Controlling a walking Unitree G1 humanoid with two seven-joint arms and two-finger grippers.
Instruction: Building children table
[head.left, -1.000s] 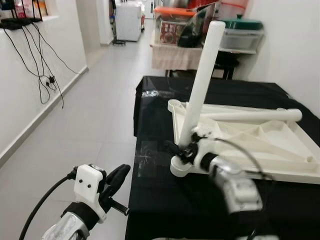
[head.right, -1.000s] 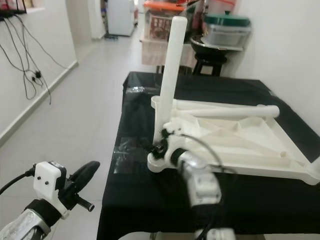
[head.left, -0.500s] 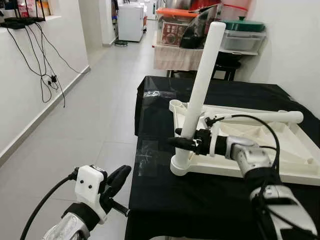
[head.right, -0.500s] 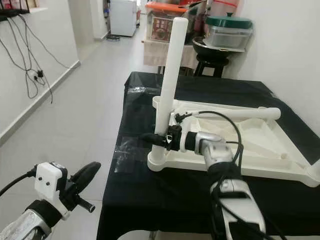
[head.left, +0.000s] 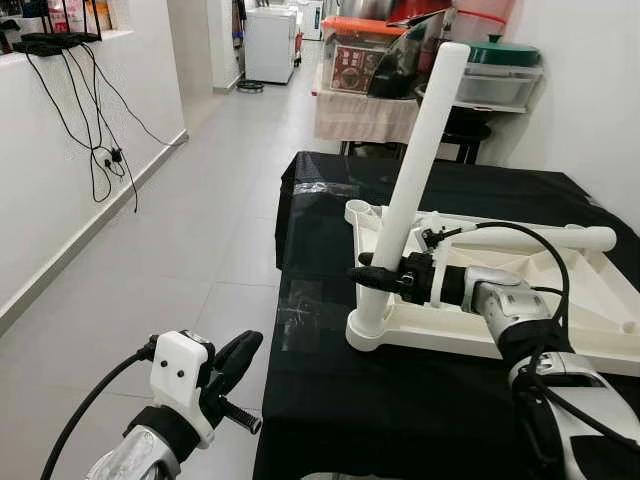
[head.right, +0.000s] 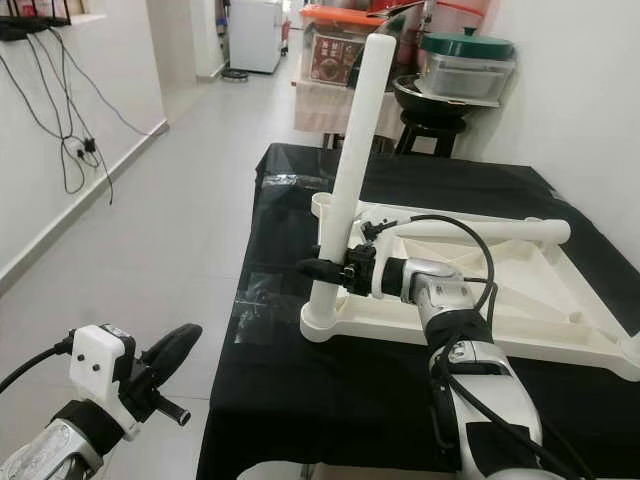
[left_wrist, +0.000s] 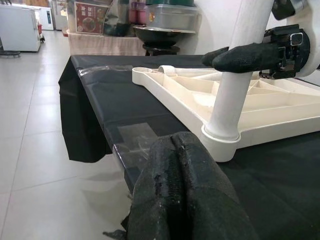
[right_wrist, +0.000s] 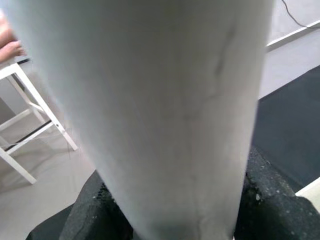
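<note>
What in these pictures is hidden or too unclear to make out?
- Right wrist view: the white leg blocks the table behind it.
- Left wrist view: the left pincer covers the floor below.
- Eye views: the tabletop's near right corner is cut off; box labels too small.

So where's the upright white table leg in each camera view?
Left eye: upright table leg at centre, right gripper clamped low on it.
Right eye: just right of centre.
Left wrist: upper right.
Right wrist: close up.
Shared landmark: upturned tabletop.
</note>
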